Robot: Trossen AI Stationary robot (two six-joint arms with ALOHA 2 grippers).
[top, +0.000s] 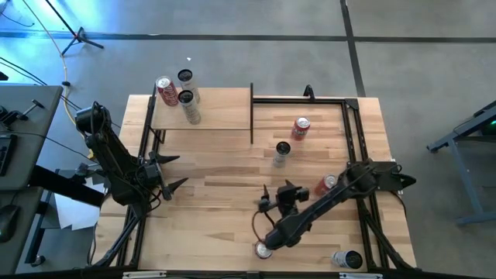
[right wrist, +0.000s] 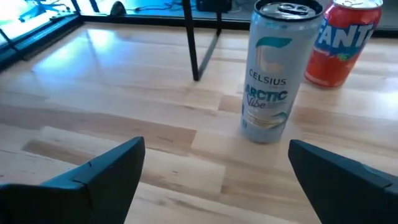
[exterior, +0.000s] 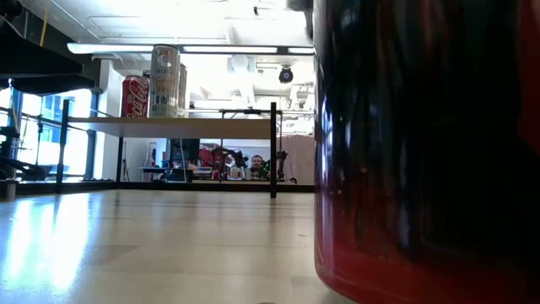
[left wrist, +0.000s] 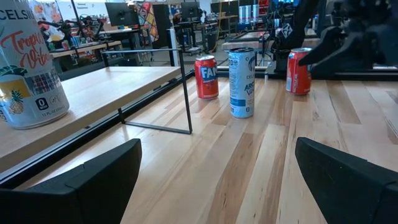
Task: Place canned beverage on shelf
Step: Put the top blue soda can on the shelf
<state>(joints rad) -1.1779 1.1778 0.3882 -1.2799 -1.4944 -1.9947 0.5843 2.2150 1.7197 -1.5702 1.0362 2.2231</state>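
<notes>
Right gripper (top: 273,194): we hold our fingers spread, empty, lined up on the Celsius Arctic Vibe can (right wrist: 270,71) near ahead.
Fanta can (right wrist: 341,42): just behind it.
Shelf (top: 203,108): well apart, already bearing three cans.
Left gripper (top: 175,172): spread, waiting beside the shelf.

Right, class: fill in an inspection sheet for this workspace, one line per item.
Surface: striped plank tabletop, bare in the middle.
Job's things: shelf holds three cans; slim Celsius can and Fanta can stand on the tabletop; more cans nearer the front edge.
Clutter: nothing seen.
Grippers: left gripper open, empty, beside the shelf; right gripper open, jaws facing the Celsius can, not touching.
Cables: bundled along the left arm.
Surroundings: desks, monitors, a person beyond the table.
</notes>
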